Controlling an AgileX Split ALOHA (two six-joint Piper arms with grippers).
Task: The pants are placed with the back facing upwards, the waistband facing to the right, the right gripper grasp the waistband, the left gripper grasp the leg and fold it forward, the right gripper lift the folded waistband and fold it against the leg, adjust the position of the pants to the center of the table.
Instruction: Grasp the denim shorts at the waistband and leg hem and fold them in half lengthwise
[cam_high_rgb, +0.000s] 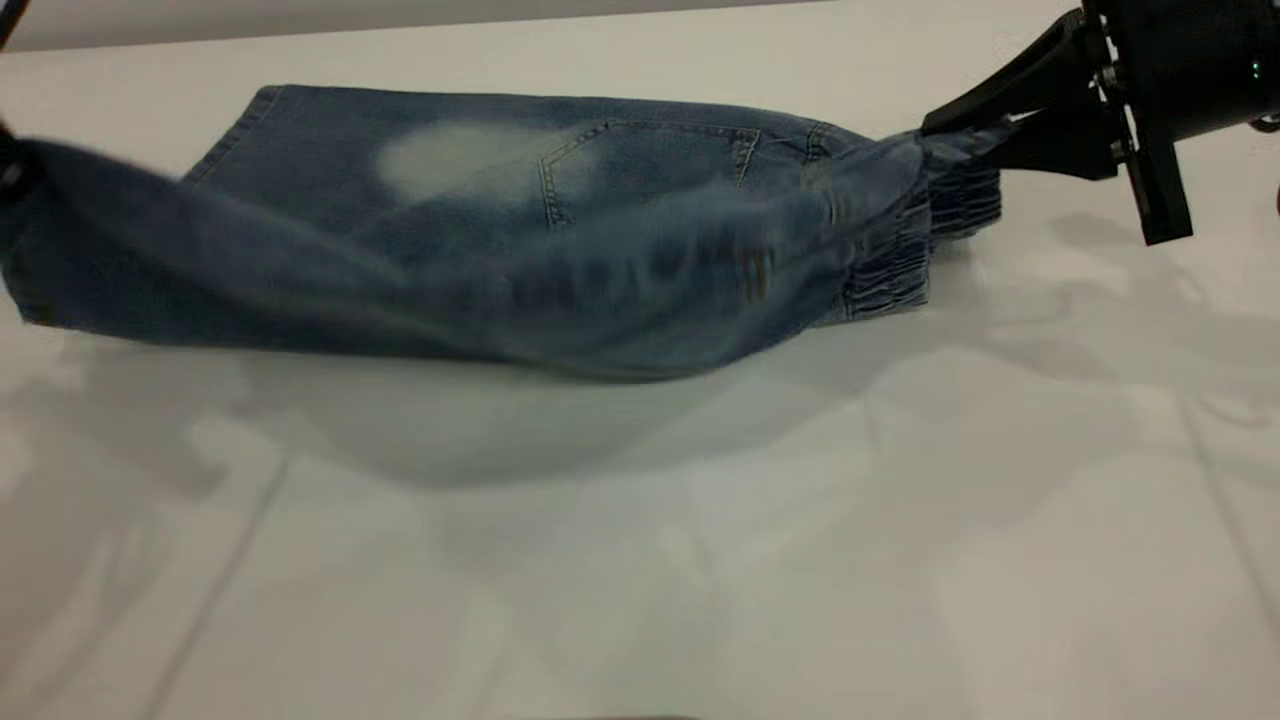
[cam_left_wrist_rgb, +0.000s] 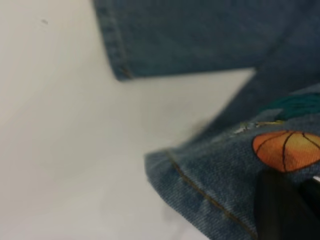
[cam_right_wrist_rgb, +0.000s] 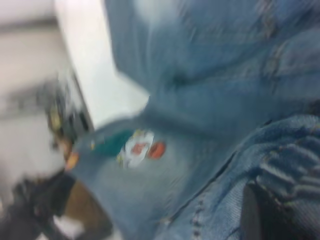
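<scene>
Across the far half of the white counter (cam_high_rgb: 700, 560) the pants (cam_high_rgb: 520, 200) were stretched out lengthwise, elastic waistband (cam_high_rgb: 965, 195) toward the right edge and the hems toward the left edge. Back side was up on the far leg, so you could see a patch pocket (cam_high_rgb: 650, 160) and a faded pale patch (cam_high_rgb: 450, 160) next to it. The right claw (cam_high_rgb: 985, 130) came in from the far right corner and was clamped on the gathered waistband, holding that end up off the counter. The near leg (cam_high_rgb: 300, 290) was lifted and pulled over toward the far one, all blurry, with a big shadow on the counter underneath it. Over at the left edge, the left claw (cam_left_wrist_rgb: 287, 210) had hold of that leg close to its hem, closed on the denim right beside the orange ball (cam_left_wrist_rgb: 286, 150) print; the exterior view barely caught it at the frame edge. From the right wrist camera the cartoon player print (cam_right_wrist_rgb: 137, 147) showed up small on the raised leg, facing outward.
</scene>
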